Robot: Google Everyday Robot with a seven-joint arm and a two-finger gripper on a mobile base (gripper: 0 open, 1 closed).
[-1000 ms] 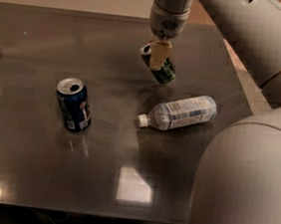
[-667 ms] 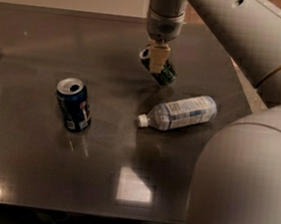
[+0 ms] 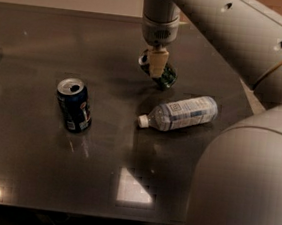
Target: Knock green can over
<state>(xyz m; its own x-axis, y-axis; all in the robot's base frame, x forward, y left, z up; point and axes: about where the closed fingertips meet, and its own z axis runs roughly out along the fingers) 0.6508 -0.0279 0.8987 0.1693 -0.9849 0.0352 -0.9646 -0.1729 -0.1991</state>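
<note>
The green can (image 3: 164, 75) is tipped over at the back middle of the dark table (image 3: 35, 163). Its silver top points to the left and its green body slants down to the right. My gripper (image 3: 157, 64) hangs down from the arm right over the can, and its pale fingertip (image 3: 158, 62) covers the can's middle. The gripper touches or nearly touches the can.
A dark blue can (image 3: 74, 104) stands upright at the left middle. A clear plastic bottle (image 3: 179, 112) with a white cap lies on its side just in front of the green can. My arm's large pale body (image 3: 246, 186) fills the right side.
The gripper and arm have shifted slightly to the left and forward. The green can stays tipped under the gripper. The blue can and the bottle have not moved.
</note>
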